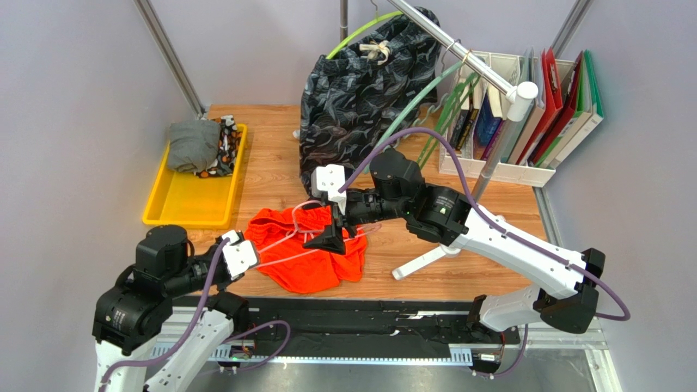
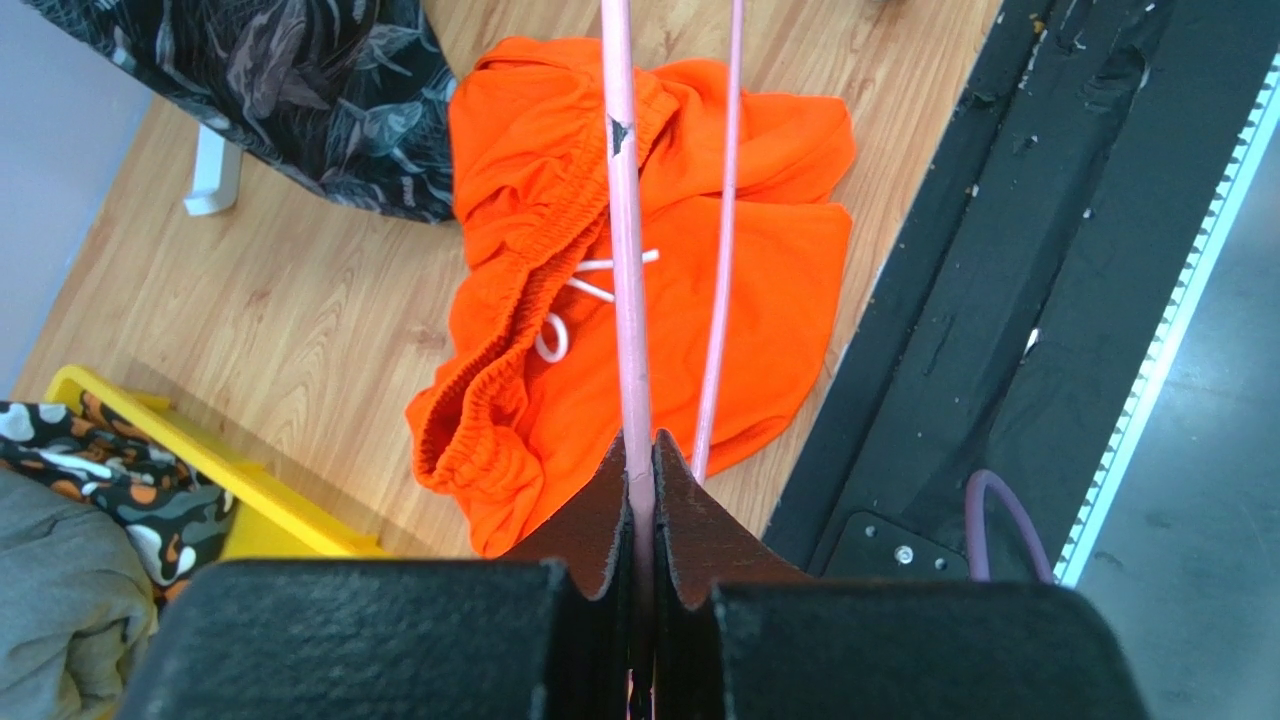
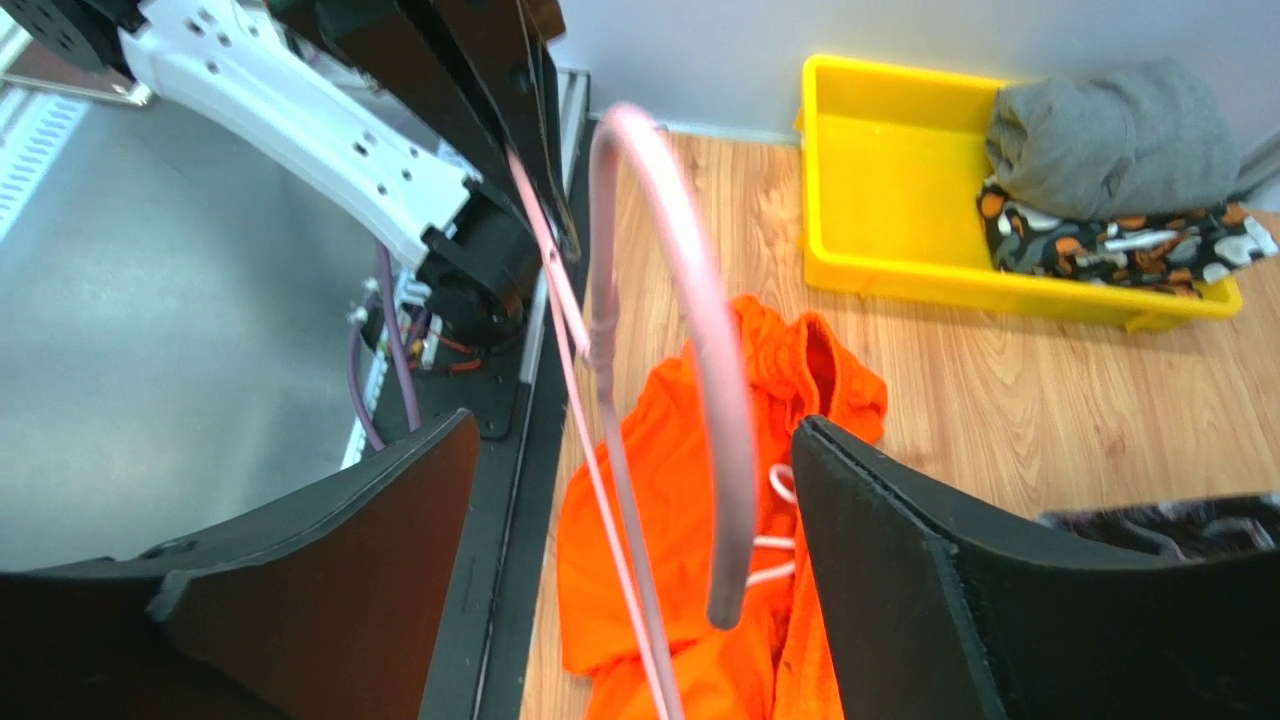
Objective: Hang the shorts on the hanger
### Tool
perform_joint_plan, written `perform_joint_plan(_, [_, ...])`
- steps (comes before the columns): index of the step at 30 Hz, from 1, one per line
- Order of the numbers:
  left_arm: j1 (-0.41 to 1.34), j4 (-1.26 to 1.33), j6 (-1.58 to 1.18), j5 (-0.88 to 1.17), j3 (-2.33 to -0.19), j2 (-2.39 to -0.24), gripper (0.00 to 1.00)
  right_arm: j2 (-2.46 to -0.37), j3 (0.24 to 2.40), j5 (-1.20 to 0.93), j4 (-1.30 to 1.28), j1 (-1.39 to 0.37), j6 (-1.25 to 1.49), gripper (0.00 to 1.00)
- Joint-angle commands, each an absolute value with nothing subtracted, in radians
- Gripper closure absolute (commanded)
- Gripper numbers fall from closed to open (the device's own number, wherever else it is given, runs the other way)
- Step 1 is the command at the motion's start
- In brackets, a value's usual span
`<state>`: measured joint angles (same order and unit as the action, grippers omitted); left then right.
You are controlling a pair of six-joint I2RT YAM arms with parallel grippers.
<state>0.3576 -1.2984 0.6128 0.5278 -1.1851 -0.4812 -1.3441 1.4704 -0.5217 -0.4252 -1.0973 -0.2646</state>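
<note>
The orange-red shorts (image 1: 307,253) lie crumpled on the wooden table near its front edge, with the white drawstring showing. The thin pink hanger (image 1: 286,257) is held in the air well above them. My left gripper (image 1: 255,255) is shut on one hanger bar (image 2: 624,300) at the shorts' left side; the shorts (image 2: 751,285) lie beyond its tips (image 2: 642,450). My right gripper (image 1: 331,237) hovers over the shorts' middle, open. In the right wrist view the hanger's hook (image 3: 706,345) hangs between the spread fingers (image 3: 631,510) without touching them, with the shorts (image 3: 676,585) below.
A yellow tray (image 1: 188,200) with grey folded cloth (image 1: 194,144) stands at the far left. A black wavy-patterned garment (image 1: 360,90) hangs on a green hanger from the rack rod (image 1: 458,49). The rack's white foot (image 1: 425,261) and a file holder with binders (image 1: 532,106) are on the right.
</note>
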Motion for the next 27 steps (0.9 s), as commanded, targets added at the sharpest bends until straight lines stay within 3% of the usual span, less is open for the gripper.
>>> perform_joint_plan(1, [0.351, -1.276, 0.643, 0.571, -1.169, -0.463, 1.00, -1.371, 1.482, -0.592, -0.293, -1.104, -0.203, 0.28])
perform_joint_plan(4, [0.351, -1.262, 0.629, 0.568, -1.161, -0.460, 1.00, -1.385, 1.468, -0.615, -0.285, -1.106, -0.180, 0.39])
perform_joint_plan(8, [0.351, -1.233, 0.617, 0.565, -1.157, -0.469, 1.00, -1.382, 1.436, -0.644, -0.253, -1.106, -0.152, 0.42])
perform_joint_plan(10, [0.351, -1.227, 0.615, 0.571, -1.154, -0.474, 1.00, -1.382, 1.424, -0.649, -0.230, -1.108, -0.133, 0.55])
perform_joint_plan(12, [0.351, -1.223, 0.615, 0.563, -1.150, -0.482, 1.00, -1.387, 1.420, -0.643, -0.232, -1.108, -0.143, 0.77])
perform_joint_plan(14, [0.351, -1.213, 0.588, 0.537, -1.146, -0.485, 0.77, -1.387, 1.414, -0.631, -0.238, -1.108, -0.156, 1.00])
perform_joint_plan(16, [0.351, -1.206, 0.554, 0.477, -1.149, -0.495, 0.51, -1.381, 1.405, -0.595, -0.244, -1.108, -0.187, 1.00])
perform_joint_plan(18, [0.351, -1.200, 0.528, 0.431, -1.155, -0.499, 0.13, -1.368, 1.381, -0.546, -0.250, -1.106, -0.231, 1.00])
perform_joint_plan(27, [0.261, -1.040, 0.288, 0.056, -1.336, -0.641, 0.03, -1.393, 1.324, -0.330, -0.348, -1.106, -0.445, 1.00])
